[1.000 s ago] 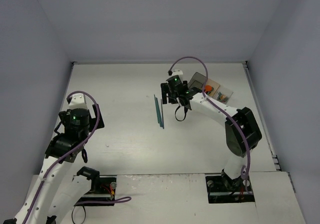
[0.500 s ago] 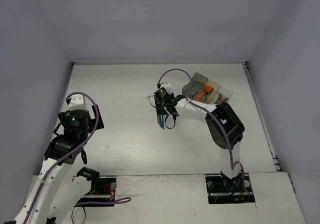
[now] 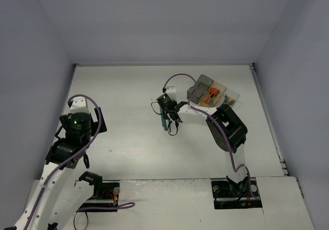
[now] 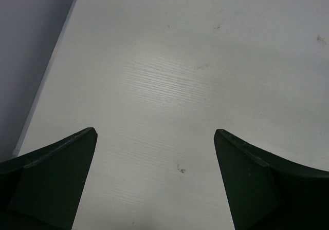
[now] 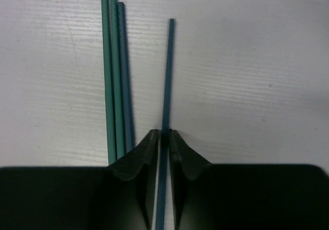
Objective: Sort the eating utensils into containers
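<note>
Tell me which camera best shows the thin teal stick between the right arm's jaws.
Right wrist view: the slim dark teal stick runs up from between the shut jaws, apart from three teal sticks to its left. Top external shows only a teal sliver; left wrist shows none of it.

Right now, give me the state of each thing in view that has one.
Left hand, open, empty.
Right hand, shut on one teal utensil that lies flat.
Three teal utensils, lying side by side.
Orange-tan bin, upright, holding an orange piece.
</note>
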You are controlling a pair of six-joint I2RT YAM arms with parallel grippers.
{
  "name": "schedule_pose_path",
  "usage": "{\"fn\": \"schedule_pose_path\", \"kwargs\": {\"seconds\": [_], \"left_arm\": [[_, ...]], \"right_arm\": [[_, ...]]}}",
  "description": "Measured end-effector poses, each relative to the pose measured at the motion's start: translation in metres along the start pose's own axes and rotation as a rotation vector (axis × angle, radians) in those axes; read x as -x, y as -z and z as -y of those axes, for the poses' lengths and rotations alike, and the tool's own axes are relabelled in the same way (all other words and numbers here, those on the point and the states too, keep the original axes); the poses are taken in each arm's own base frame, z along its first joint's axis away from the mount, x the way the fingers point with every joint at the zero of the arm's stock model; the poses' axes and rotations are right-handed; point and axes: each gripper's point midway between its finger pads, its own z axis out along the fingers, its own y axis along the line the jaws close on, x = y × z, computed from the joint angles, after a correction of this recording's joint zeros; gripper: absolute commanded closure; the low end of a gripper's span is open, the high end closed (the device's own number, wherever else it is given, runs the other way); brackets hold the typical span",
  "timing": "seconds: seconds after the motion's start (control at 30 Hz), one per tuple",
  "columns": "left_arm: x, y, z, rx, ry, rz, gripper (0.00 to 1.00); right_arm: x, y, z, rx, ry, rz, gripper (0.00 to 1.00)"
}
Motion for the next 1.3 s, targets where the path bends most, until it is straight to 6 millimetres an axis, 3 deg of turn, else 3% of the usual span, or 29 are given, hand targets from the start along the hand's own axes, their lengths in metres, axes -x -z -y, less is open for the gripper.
{"fn": "schedule_pose_path", "kwargs": {"seconds": [0.1, 0.37, 0.47, 0.57, 0.67, 0.8, 0.93, 1.03, 1.13, 1.3], "left_arm": [[0.000, 0.000, 0.000, 0.000, 0.000, 0.000, 0.03], [0.000, 0.000, 0.000, 0.000, 0.000, 0.000, 0.03], [0.000, 0.000, 0.000, 0.000, 0.000, 0.000, 0.03], [0.000, 0.000, 0.000, -0.001, 0.000, -0.001, 0.03], [0.000, 0.000, 0.001, -0.004, 0.000, -0.001, 0.03], [0.000, 0.000, 0.001, -0.007, 0.000, -0.003, 0.03], [-0.001, 0.000, 0.002, -0.012, -0.001, -0.003, 0.03], [-0.001, 0.000, 0.003, -0.016, -0.003, -0.004, 0.03], [-0.001, 0.000, 0.004, -0.019, -0.004, -0.006, 0.03], [-0.002, 0.000, 0.004, -0.020, -0.005, -0.008, 0.03]], "right_arm": [[0.000, 0.000, 0.000, -0.001, -0.009, 0.016, 1.00], [0.001, 0.011, 0.005, -0.007, -0.007, 0.009, 1.00], [0.017, 0.025, 0.008, 0.002, -0.026, 0.036, 1.00], [0.054, 0.042, 0.013, 0.020, -0.081, 0.101, 1.00], [0.099, 0.052, 0.035, 0.019, -0.172, 0.176, 1.00], [0.134, 0.048, 0.089, -0.045, -0.296, 0.224, 1.00], [0.142, 0.037, 0.143, -0.111, -0.405, 0.208, 1.00], [0.148, 0.024, 0.168, -0.136, -0.477, 0.198, 1.00], [0.149, 0.010, 0.181, -0.139, -0.528, 0.178, 0.99], [0.138, -0.018, 0.184, -0.126, -0.587, 0.122, 0.95]]}}
